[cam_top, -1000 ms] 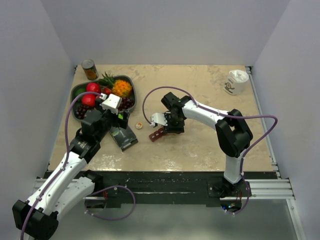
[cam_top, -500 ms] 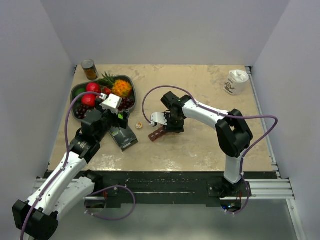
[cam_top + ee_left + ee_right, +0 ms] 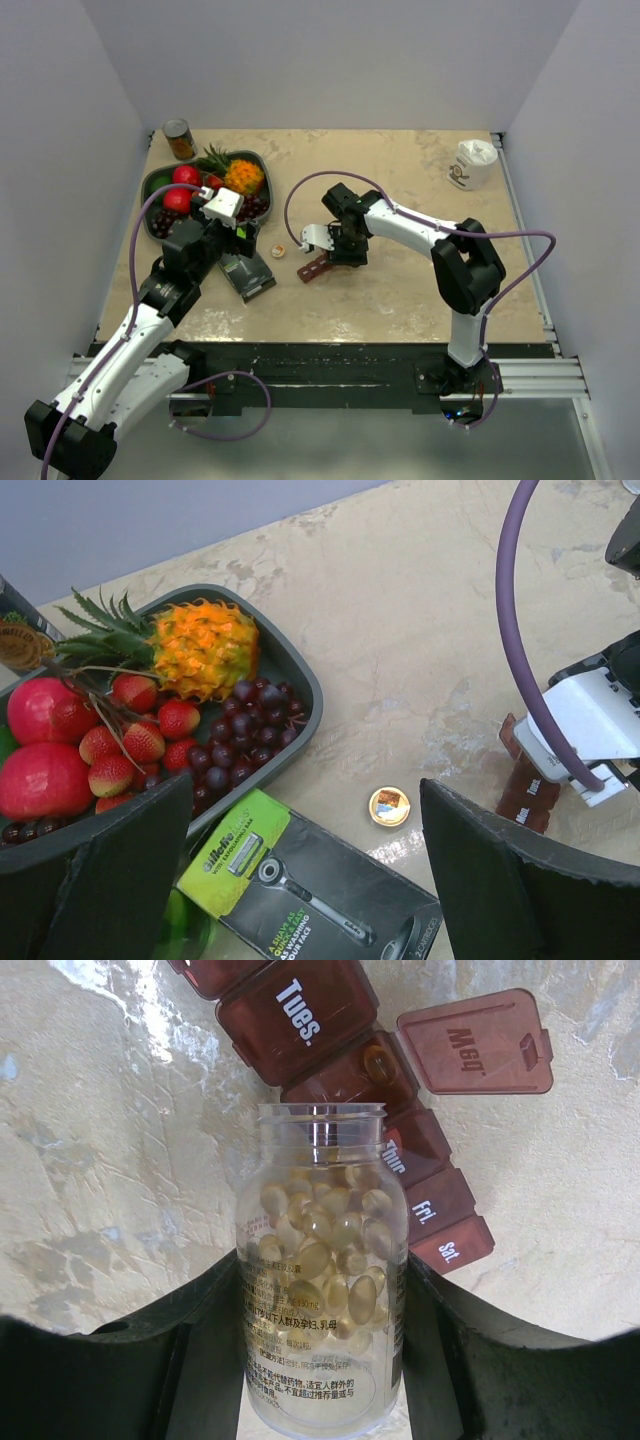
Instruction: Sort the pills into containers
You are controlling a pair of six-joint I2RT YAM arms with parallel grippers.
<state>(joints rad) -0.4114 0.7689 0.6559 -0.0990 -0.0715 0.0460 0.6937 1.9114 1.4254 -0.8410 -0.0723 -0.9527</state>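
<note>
My right gripper (image 3: pixel 320 1360) is shut on a small clear bottle (image 3: pixel 320 1260) filled with yellowish pills (image 3: pixel 330 1230). The bottle's open mouth points at the dark red pill organizer (image 3: pixel 300 1020), right by the compartment whose "Wed" lid (image 3: pixel 470 1045) stands open. One pill (image 3: pixel 378 1060) lies in that compartment. The Tues, Thur, Fri and Sat lids are shut. In the top view the right gripper (image 3: pixel 335 245) hovers over the organizer (image 3: pixel 315 268) at mid-table. My left gripper (image 3: pixel 235 248) is open and empty above a razor box (image 3: pixel 310 890).
A small gold bottle cap (image 3: pixel 279 250) lies on the table between the razor box (image 3: pixel 247 275) and the organizer, also in the left wrist view (image 3: pixel 389 806). A dark fruit bowl (image 3: pixel 150 183) and a tin can (image 3: pixel 179 139) stand at the back left. A white cup (image 3: pixel 472 163) stands at the back right.
</note>
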